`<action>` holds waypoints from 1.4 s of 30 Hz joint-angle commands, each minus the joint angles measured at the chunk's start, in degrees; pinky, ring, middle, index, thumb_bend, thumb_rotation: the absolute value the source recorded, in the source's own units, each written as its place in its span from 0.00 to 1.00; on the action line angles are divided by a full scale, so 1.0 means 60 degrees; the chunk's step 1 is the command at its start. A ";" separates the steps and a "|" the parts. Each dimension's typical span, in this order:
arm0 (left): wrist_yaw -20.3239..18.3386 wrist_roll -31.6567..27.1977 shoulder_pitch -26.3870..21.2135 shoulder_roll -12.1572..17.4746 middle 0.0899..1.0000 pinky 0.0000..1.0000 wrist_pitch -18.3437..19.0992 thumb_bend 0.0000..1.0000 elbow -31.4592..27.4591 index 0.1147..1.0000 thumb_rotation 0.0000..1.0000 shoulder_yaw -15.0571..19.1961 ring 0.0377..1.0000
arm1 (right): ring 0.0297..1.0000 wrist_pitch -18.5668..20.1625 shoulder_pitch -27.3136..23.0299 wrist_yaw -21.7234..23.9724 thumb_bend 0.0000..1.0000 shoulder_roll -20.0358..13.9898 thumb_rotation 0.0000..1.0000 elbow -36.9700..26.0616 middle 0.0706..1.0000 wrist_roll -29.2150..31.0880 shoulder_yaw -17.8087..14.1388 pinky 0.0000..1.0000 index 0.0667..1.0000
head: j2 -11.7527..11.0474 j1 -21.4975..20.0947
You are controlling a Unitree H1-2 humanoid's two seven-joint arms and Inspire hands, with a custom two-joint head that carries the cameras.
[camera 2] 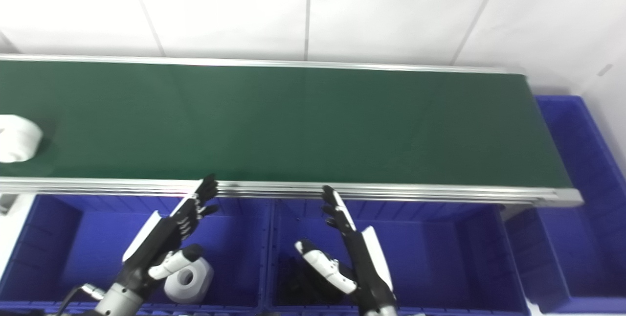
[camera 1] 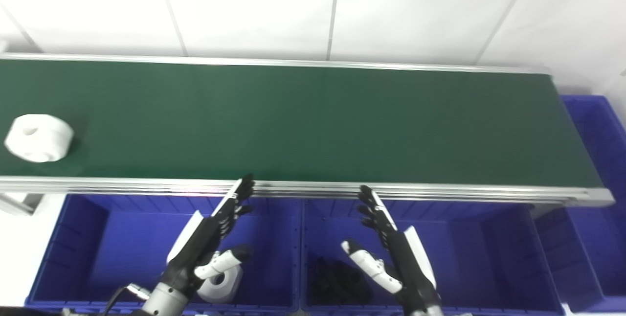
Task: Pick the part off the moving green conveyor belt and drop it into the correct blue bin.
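Observation:
A white round part [camera 1: 39, 137] with a hole in its top lies at the far left of the green conveyor belt [camera 1: 313, 120]; in the right eye view it [camera 2: 17, 145] is cut by the left edge. My left hand [camera 1: 210, 237] is open and empty, raised over the left blue bin [camera 1: 83, 237]. My right hand [camera 1: 389, 247] is open and empty over the middle blue bin [camera 1: 489, 252]. Both hands are near the belt's front rail, far from the part.
The left bin holds a white part [camera 1: 222, 284] under my left hand. The middle bin holds black parts [camera 1: 337, 284]. A third blue bin [camera 1: 599, 159] stands beyond the belt's right end. A metal rail [camera 1: 313, 189] edges the belt's front.

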 commanded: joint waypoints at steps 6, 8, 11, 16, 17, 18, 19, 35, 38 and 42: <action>0.0145 0.0278 0.0002 -0.0248 1.00 0.88 -0.0380 0.75 0.0058 0.98 0.72 -0.0303 0.96 | 0.94 -0.1159 -0.0022 0.0012 0.55 -0.0207 0.79 0.0096 0.97 0.0452 -0.0152 0.88 1.00 | -0.0513 0.0773; 0.0188 0.0328 -0.0012 -0.0287 1.00 0.88 -0.0441 0.75 0.0116 0.98 0.72 -0.0353 0.97 | 0.93 -0.1281 -0.0062 -0.0019 0.53 -0.0226 0.79 0.0191 0.97 0.0413 -0.0172 0.87 1.00 | -0.0597 0.0801; 0.0226 0.0306 -0.0035 -0.0332 1.00 0.89 -0.0511 0.76 0.0216 0.98 0.71 -0.0384 0.98 | 0.93 -0.1451 -0.0111 -0.0016 0.52 -0.0246 0.80 0.0320 0.96 0.0396 -0.0190 0.87 1.00 | -0.0699 0.0737; 0.0273 0.0310 -0.0065 -0.0325 1.00 0.90 -0.0675 0.76 0.0368 0.98 0.71 -0.0406 0.98 | 0.93 -0.1529 -0.0121 0.0005 0.50 -0.0210 0.78 0.0453 0.96 0.0484 -0.0210 0.88 1.00 | -0.0879 0.0626; 0.0299 0.0365 -0.0065 -0.0313 1.00 0.89 -0.0716 0.76 0.0407 0.98 0.72 -0.0402 0.98 | 0.94 -0.1550 -0.0118 0.0000 0.50 -0.0199 0.77 0.0487 0.96 0.0506 -0.0209 0.88 1.00 | -0.0987 0.0616; 0.0324 0.0401 -0.0063 -0.0305 1.00 0.89 -0.0740 0.76 0.0432 0.98 0.73 -0.0400 0.98 | 0.94 -0.1573 -0.0114 -0.0001 0.49 -0.0186 0.75 0.0514 0.96 0.0550 -0.0212 0.88 1.00 | -0.0987 0.0616; 0.0341 0.0420 -0.0065 -0.0299 1.00 0.88 -0.0763 0.76 0.0463 0.98 0.73 -0.0398 0.98 | 0.94 -0.1598 -0.0114 -0.0004 0.49 -0.0174 0.74 0.0547 0.96 0.0581 -0.0213 0.88 1.00 | -0.1069 0.0629; 0.0510 -0.0050 -0.0437 -0.0461 1.00 0.89 -0.1954 0.72 0.0883 0.96 0.64 -0.0276 0.96 | 0.93 -0.1996 -0.0351 -0.0127 0.48 -0.0089 0.73 0.1146 0.96 0.0388 -0.0259 0.86 1.00 | -0.1555 0.0605; 0.0586 -0.0019 -0.0510 -0.0411 1.00 0.90 -0.1959 0.72 0.0481 0.96 0.67 -0.0187 0.96 | 0.93 -0.2005 -0.0408 -0.0117 0.49 -0.0051 0.72 0.1249 0.95 0.0398 -0.0288 0.86 0.99 | -0.1582 0.0564; 0.0864 0.0517 -0.0642 -0.0442 0.98 0.89 -0.1864 0.77 -0.0282 0.95 0.73 0.0196 0.95 | 0.92 -0.2105 -0.0476 -0.0135 0.49 -0.0006 0.70 0.1399 0.95 0.0430 -0.0319 0.86 0.99 | -0.1642 0.0535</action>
